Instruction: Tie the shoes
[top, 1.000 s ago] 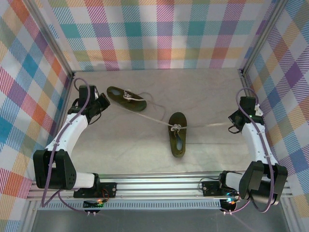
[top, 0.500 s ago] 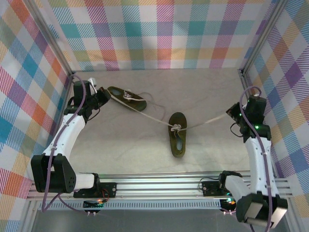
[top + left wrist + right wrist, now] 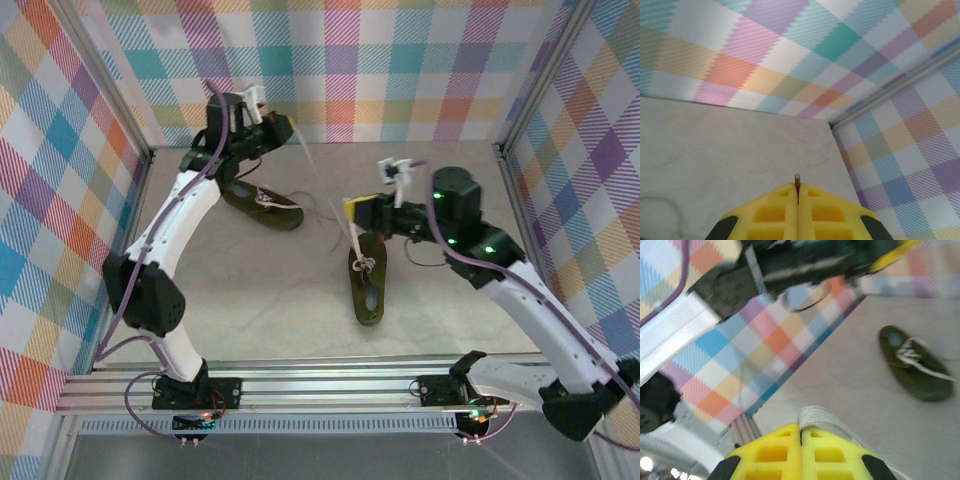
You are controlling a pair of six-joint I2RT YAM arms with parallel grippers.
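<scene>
Cream-white lace point(image 3: 322, 190) runs taut from the near shoe point(image 3: 367, 285), which lies about mid-worktop point(image 3: 250, 295) with its toe toward the far edge, up to the left gripper point(image 3: 262, 112), raised high over the far edge, just left of the middle. The left wrist view has that gripper's yellow pads point(image 3: 770, 215) pressed flat together, with only the lace tip point(image 3: 797, 178) poking out between them. The right gripper point(image 3: 356, 212) hangs high above the near shoe, and its own camera has its pads closed on a lace fold point(image 3: 815, 417). The far shoe point(image 3: 262, 204) rests toward the far left of the worktop, under the left arm. The step in hand looks like drawing the near shoe's laces to cinch a crossing or knot. To do it well, the two pulls should oppose each other evenly and stay low, so the light shoe neither lifts nor skids. The left hold sits at the very tip and could slip free, so a gentler pull or a grip further down the lace would be safer. Whether a knot or only a crossing sits on the near shoe cannot be made out. The right wrist view is smeared by motion, and the far shoe's laces are too small to judge as tied or loose.
</scene>
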